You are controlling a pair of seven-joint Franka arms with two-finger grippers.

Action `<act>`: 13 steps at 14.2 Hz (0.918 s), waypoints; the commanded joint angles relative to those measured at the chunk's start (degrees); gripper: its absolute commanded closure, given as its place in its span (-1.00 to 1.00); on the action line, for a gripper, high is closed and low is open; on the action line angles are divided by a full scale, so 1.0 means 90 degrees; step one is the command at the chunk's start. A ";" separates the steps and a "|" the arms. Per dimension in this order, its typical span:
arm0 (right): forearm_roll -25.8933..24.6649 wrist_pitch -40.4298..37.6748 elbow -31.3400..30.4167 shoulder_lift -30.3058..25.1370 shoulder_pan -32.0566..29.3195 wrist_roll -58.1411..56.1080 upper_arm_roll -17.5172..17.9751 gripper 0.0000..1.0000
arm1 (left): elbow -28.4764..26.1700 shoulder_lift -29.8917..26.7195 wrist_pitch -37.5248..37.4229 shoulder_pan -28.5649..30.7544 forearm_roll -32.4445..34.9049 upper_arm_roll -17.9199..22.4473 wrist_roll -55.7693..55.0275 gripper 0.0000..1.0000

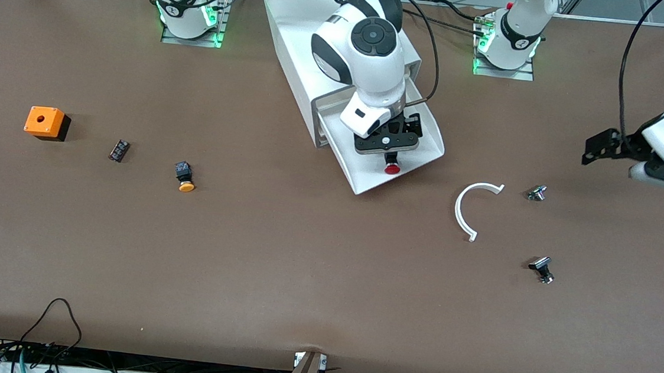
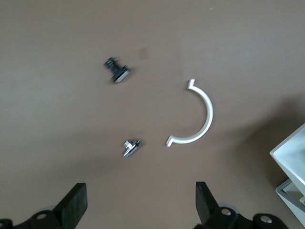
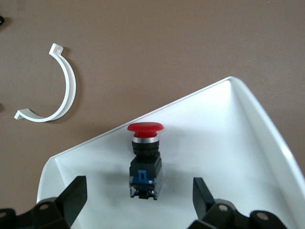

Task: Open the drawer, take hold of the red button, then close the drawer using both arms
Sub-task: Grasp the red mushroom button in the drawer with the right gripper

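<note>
The drawer (image 1: 423, 152) stands pulled out of the white cabinet (image 1: 290, 35), toward the front camera. The button (image 1: 392, 168), with a red cap and a black-and-blue body, lies on its side in the drawer's tray (image 3: 228, 143). My right gripper (image 1: 387, 149) hangs over it, open. In the right wrist view the button (image 3: 144, 157) lies just ahead of the right gripper (image 3: 139, 198), its body end between the fingertips (image 3: 74, 195) and apart from both. My left gripper (image 1: 636, 160) waits open over the table at the left arm's end, nothing between its fingers (image 2: 76, 200).
A white arc piece (image 1: 472, 209) and two small metal parts (image 1: 537, 193) (image 1: 543, 269) lie toward the left arm's end. An orange box (image 1: 46, 122), a small dark part (image 1: 119, 150) and an orange-capped button (image 1: 185, 178) lie toward the right arm's end.
</note>
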 commanded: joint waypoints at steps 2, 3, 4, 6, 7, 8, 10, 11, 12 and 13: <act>-0.0072 0.0207 0.0285 0.0350 0.0185 0.0147 -0.0106 -0.94 | 0.0375 -0.0073 -0.0792 -0.0652 0.0795 0.0230 -0.1193 -1.00; -0.0160 0.0247 0.0285 0.0418 0.0205 0.0157 -0.0106 -0.92 | 0.0531 0.0044 -0.0862 -0.0818 0.0796 0.0434 -0.1166 -1.00; -0.0248 0.0276 0.0276 0.0477 0.0224 0.0157 -0.0096 -0.88 | 0.0610 0.0123 -0.0863 -0.0984 0.0796 0.0668 -0.1166 -1.00; -0.0482 0.0335 0.0275 0.0623 0.0263 0.0157 -0.0096 -0.78 | 0.0709 0.0269 -0.0863 -0.1365 0.0777 0.1098 -0.1166 -1.00; -0.0579 0.0344 0.0266 0.0672 0.0263 0.0147 -0.0096 -0.69 | 0.0738 0.0299 -0.0844 -0.1444 0.0738 0.1206 -0.1166 -1.00; -0.0600 0.0345 0.0266 0.0692 0.0263 0.0109 -0.0096 -0.48 | 0.0738 0.0328 -0.0814 -0.1454 0.0699 0.1236 -0.1176 -1.00; -0.0600 0.0325 0.0266 0.0683 0.0254 0.0069 -0.0096 0.33 | 0.0738 0.0338 -0.0795 -0.1493 0.0660 0.1256 -0.1205 -1.00; -0.0590 0.0296 0.0266 0.0673 0.0244 0.0050 -0.0096 0.59 | 0.0738 0.0348 -0.0785 -0.1493 0.0476 0.1295 -0.1205 -1.00; -0.0581 0.0276 0.0266 0.0673 0.0234 0.0050 -0.0086 0.74 | 0.0738 0.0367 -0.0766 -0.1484 0.0261 0.1344 -0.1205 -1.00; -0.0551 0.0247 0.0266 0.0663 0.0234 0.0059 -0.0086 0.86 | 0.0738 0.0377 -0.0736 -0.1484 0.0240 0.1354 -0.1215 -1.00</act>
